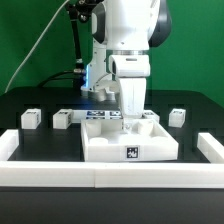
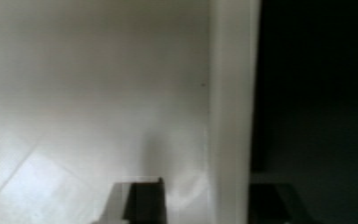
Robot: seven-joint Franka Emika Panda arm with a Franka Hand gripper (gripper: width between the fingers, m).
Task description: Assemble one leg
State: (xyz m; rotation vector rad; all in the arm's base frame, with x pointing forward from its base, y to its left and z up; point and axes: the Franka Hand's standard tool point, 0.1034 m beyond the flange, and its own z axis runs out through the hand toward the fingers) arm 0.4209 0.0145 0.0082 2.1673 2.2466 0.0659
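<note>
On the exterior view's left, the first leg and the second leg stand apart on the black table. The arm half hides the marker board. The gripper hangs over the square tray piece with one fingertip showing. The wrist view is blurred, but shows the jaws parted. The third leg stands at the right.

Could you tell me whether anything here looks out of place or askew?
Nothing stands out. Four legs stand upright in a row behind the flat square piece, which lies level. The gripper hangs low over it.
</note>
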